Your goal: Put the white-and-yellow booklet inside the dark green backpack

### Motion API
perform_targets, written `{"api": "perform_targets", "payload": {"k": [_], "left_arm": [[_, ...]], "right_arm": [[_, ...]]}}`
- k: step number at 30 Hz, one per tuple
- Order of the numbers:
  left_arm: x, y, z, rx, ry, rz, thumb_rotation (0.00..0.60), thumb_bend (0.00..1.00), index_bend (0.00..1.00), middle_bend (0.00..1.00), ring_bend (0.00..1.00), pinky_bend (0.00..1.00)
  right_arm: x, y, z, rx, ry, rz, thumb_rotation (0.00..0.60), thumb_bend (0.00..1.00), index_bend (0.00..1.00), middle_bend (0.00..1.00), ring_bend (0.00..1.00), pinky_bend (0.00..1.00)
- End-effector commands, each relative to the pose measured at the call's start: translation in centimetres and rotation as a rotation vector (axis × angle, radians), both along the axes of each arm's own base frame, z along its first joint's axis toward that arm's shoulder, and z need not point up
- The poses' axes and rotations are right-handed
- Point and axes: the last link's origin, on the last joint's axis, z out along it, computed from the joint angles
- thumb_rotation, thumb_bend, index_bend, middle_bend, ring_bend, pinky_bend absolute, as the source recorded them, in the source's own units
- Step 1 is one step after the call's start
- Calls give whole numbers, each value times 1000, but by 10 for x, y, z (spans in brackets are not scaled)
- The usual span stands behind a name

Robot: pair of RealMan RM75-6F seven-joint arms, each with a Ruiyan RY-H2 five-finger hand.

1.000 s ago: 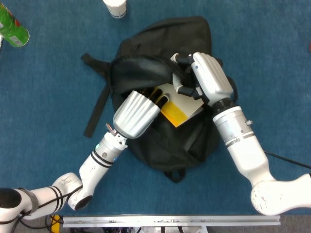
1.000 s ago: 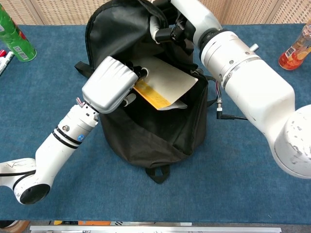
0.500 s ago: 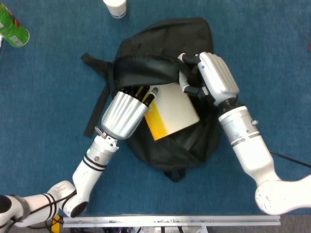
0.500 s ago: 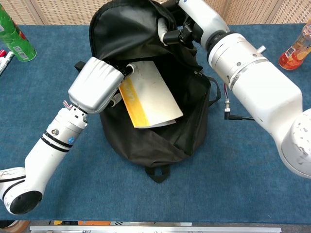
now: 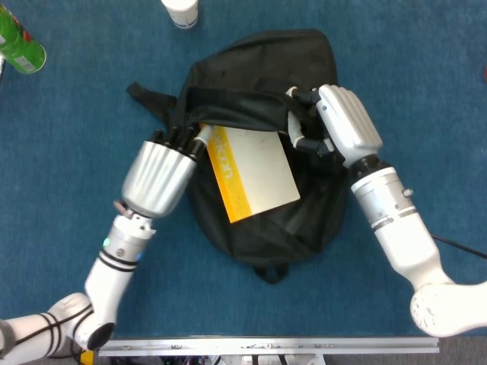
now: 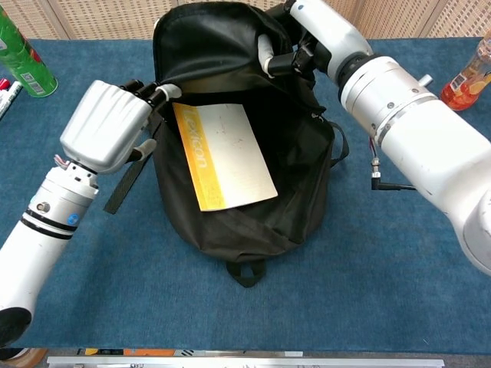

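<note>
Dark green backpack [image 5: 262, 220] lying on the blue table [image 5: 68, 137], mouth held open at the top. White-and-yellow booklet [image 5: 255, 173] resting flat in the opening, yellow spine to the left, lower part lying on the bag's front panel rather than fully down inside. Left hand [image 5: 160, 173] at the bag's left rim, dark fingers [image 5: 176, 137] curled against the edge of the opening beside the booklet's top-left corner; whether clamped on the fabric or only pressing it, cannot tell. Right hand [image 5: 346, 125] at the upper right, fingers closed on the raised flap of the opening.

From the chest view only: booklet [image 6: 222, 153] seen with lettering on its yellow band, left hand [image 6: 107, 126] just beside the rim, right hand [image 6: 307, 38] pinching the flap high up, an orange bottle [image 6: 468, 73] at the far right, pens [image 6: 6, 90] at the left edge.

From the head view only: white cup [image 5: 181, 11] beyond the bag. Green bottle [image 5: 19, 42] at upper left, in both.
</note>
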Motion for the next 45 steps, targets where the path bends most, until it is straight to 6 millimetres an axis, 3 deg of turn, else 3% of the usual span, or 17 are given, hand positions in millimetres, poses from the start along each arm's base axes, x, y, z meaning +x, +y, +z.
{"api": "perform_targets", "payload": {"k": [1,6,12,15,21,23,30,38,45], "left_arm": [[-14,-1,13,24,23,38,600,138,244,375,419,718],[-29,-4,29,46,40,73,600,138,235,369,414,718],[-39,-9,40,59,49,97,600,138,233,367,411,717],[-40,-10,42,60,48,100,600,138,234,364,410,717],[-41,-12,47,62,46,105,600,138,233,362,408,702],[-41,-13,49,56,44,107,600,138,233,361,405,695],[-44,-15,63,11,21,143,600,138,233,351,380,636],[-58,-13,90,-43,-63,240,600,138,257,357,379,627],[-77,-13,108,-89,-146,330,600,138,281,362,385,627]], "right_arm": [[-1,2,-1,11,7,11,600,622,785,696,623,906],[-2,7,-4,53,31,49,600,607,778,666,584,876],[-4,13,-8,101,68,99,600,532,607,546,473,750],[-6,15,-7,116,87,114,600,423,483,458,408,683],[-11,17,-1,136,162,145,600,48,233,296,255,530],[-12,17,3,127,172,151,600,2,190,276,232,498],[-27,15,22,55,249,146,600,0,182,285,223,480],[-85,20,59,-46,427,64,600,194,192,355,227,481],[-143,30,91,-182,584,7,600,313,342,445,293,520]]}}
